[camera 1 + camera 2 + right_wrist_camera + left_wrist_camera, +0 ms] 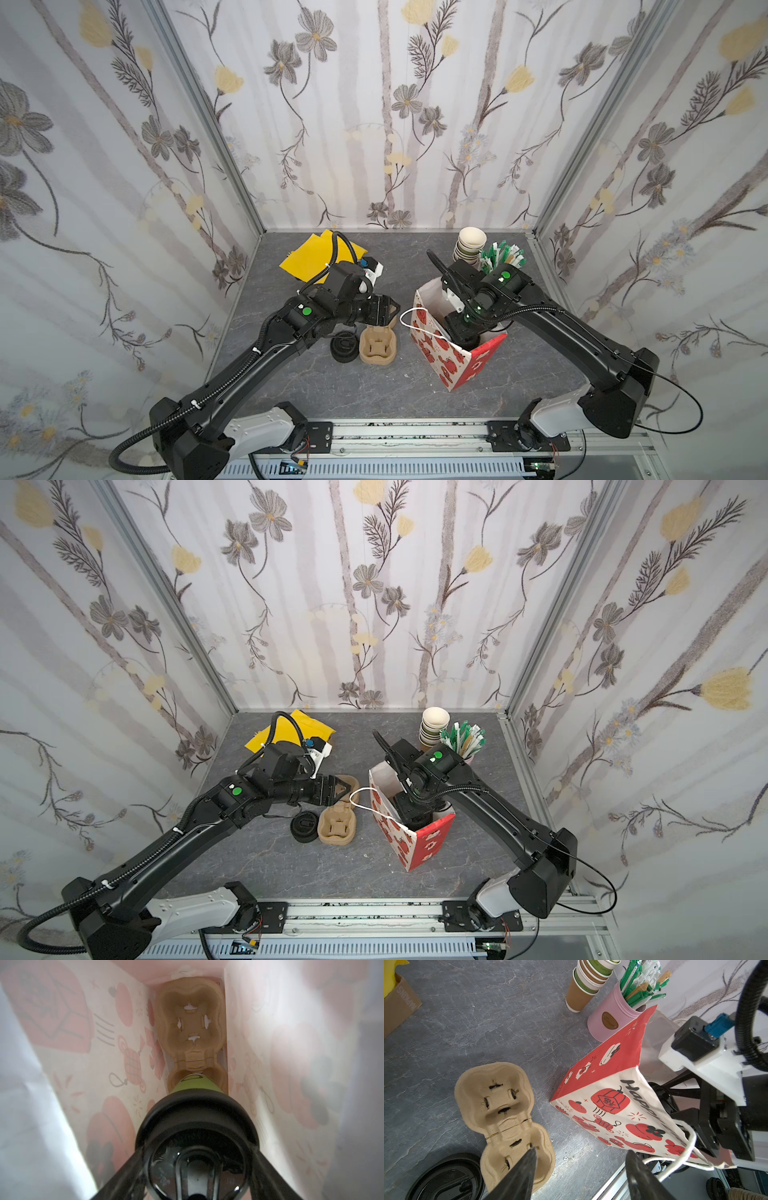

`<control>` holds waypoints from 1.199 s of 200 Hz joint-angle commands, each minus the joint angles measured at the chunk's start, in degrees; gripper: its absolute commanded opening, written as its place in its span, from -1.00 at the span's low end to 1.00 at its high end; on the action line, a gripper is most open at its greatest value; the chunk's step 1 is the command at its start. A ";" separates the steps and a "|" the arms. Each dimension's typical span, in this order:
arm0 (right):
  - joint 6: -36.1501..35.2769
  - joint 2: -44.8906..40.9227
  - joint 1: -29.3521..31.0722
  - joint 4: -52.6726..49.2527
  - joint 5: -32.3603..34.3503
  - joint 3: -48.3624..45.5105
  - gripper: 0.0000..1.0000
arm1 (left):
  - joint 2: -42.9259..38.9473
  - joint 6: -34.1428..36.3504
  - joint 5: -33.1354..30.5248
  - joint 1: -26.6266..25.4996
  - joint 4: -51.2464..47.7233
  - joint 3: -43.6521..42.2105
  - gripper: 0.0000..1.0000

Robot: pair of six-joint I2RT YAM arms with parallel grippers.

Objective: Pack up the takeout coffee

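The table (374, 386) looks like matt grey stone with pale veins. The paper bag (612, 1109) is smooth, matt printed paper, and its handle (694, 1140) is white twisted cord. The cup carrier (496, 1109) on the table is rough tan moulded pulp with ragged slits. The second carrier (191, 1022), inside the bag, is the same.

The takeout coffee (195, 1122) has a glossy black plastic lid over a smooth green paper side. The pile of lids (446, 1178) is black plastic with a softer sheen. The stacked cups (578, 993) are brown and green paper.

The pink holder (608, 1018) looks like smooth matt plastic, and the napkin box (398, 1005) is plain cardboard. The left gripper (581, 1150) has grainy matt black jaws. The walls (374, 104) look like printed woven cloth, and the frame post (197, 104) is brushed metal.
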 commanded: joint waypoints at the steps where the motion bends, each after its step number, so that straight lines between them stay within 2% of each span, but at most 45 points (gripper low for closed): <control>1: 0.21 0.59 0.02 1.32 1.53 -0.46 0.35 | 0.08 0.77 0.47 0.11 1.86 0.61 0.37; 126: -0.24 0.54 0.02 8.09 -0.48 -6.63 0.35 | -0.19 0.96 0.37 0.47 1.79 0.34 0.36; 240: -0.66 0.59 -0.24 11.19 0.44 -10.77 0.35 | -0.45 0.86 0.46 0.57 1.81 0.02 0.35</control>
